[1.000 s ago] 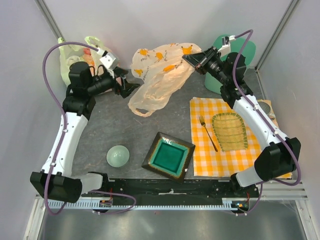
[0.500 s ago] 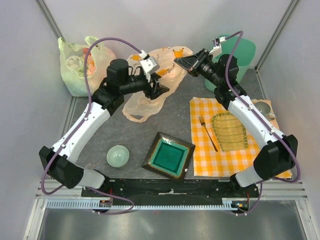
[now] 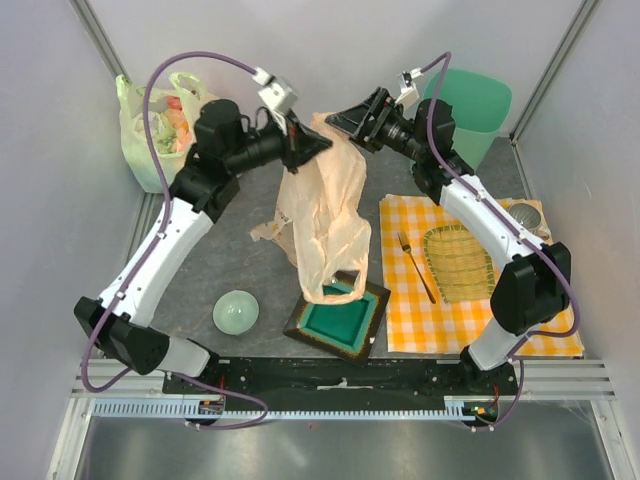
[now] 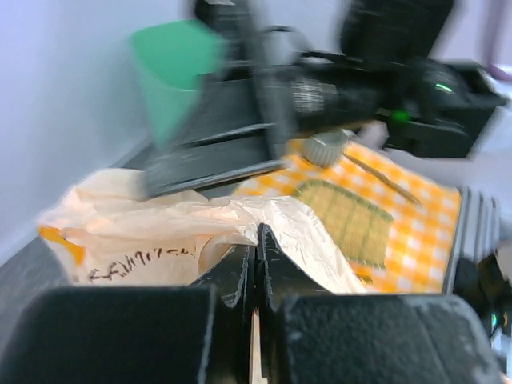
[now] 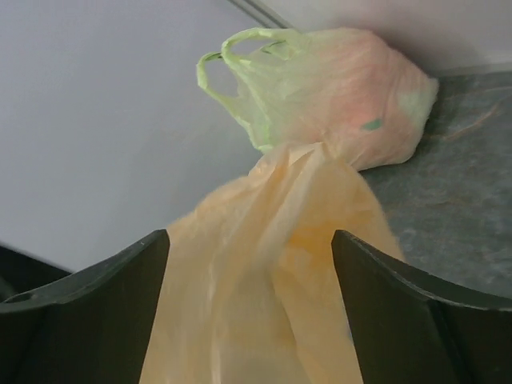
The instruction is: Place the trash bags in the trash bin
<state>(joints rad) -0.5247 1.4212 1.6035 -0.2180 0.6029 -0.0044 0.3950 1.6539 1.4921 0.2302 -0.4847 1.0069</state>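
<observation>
The trash bag point(image 3: 325, 215), thin peach-cream plastic, hangs from my left gripper point(image 3: 322, 143), which is raised above the table's back middle. Its lower loop dangles over the teal dish. In the left wrist view the left gripper point(image 4: 258, 240) is shut, with bag film point(image 4: 160, 232) pinched at the tips. My right gripper point(image 3: 338, 114) is open just right of the bag's top. In the right wrist view the bag point(image 5: 264, 264) drapes between the wide-apart fingers point(image 5: 88, 304) of the right gripper point(image 5: 250, 264), which do not grip it. The mint-green trash bin point(image 3: 482, 100) stands at the back right, behind the right arm.
A stuffed yellow-green bag point(image 3: 158, 125) sits in the back left corner. A pale green bowl point(image 3: 236, 312) and a square teal dish point(image 3: 312, 332) lie near the front. The yellow checked cloth point(image 3: 470, 315) on the right carries a fork point(image 3: 415, 265) and a woven mat point(image 3: 460, 262).
My left gripper has shut on the bag in the air. The right gripper has opened and let the bag go, so it now hangs lengthwise.
</observation>
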